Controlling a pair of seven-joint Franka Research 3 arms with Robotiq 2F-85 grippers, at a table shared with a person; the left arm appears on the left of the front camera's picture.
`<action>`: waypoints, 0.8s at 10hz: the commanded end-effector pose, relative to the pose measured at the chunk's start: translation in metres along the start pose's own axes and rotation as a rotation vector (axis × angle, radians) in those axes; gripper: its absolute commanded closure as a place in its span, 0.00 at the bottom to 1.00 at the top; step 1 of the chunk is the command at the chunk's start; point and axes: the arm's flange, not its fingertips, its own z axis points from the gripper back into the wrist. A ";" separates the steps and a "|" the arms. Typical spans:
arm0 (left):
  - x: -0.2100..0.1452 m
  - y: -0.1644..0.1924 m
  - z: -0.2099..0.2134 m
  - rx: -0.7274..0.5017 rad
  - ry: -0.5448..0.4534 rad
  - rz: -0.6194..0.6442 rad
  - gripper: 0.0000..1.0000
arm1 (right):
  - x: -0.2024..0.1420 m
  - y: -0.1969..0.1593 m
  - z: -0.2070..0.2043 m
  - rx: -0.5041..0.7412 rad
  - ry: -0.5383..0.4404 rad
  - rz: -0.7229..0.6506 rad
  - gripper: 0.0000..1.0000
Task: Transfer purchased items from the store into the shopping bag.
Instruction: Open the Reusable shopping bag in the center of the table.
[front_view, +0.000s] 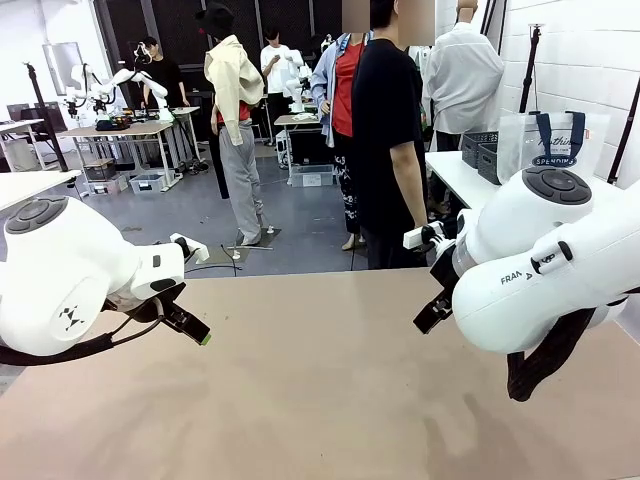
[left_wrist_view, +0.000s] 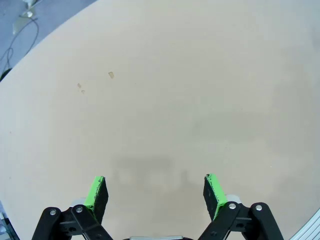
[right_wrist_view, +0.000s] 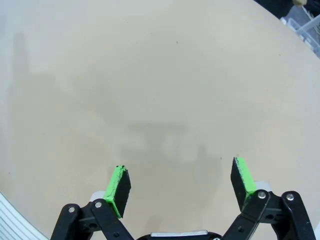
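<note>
My left pincer (left_wrist_view: 156, 187) and right pincer (right_wrist_view: 181, 177): spread wide, empty.
The shopping bag (front_view: 520, 150) stands far right, nearer my right one.

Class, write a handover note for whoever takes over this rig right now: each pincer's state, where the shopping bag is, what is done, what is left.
Left pincer: open, holding nothing, above the tan table.
Right pincer: open, holding nothing, above the same table.
Shopping bag: upright at the white side table beyond the right arm, beside dark baskets; its contents are too dim to tell.
Done: nothing that can be confirmed.
Left: pick up the purchased items and put them into the shopping bag.
</note>
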 end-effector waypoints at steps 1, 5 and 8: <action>0.000 0.001 0.000 0.001 0.000 0.002 0.00 | 0.000 0.000 0.000 0.000 0.000 0.000 0.00; 0.000 0.001 0.000 0.001 0.000 0.002 0.00 | 0.000 0.000 0.000 0.000 0.000 0.000 0.00; 0.000 0.000 0.000 0.000 0.000 0.000 0.00 | 0.000 0.000 0.000 0.000 0.000 0.000 0.00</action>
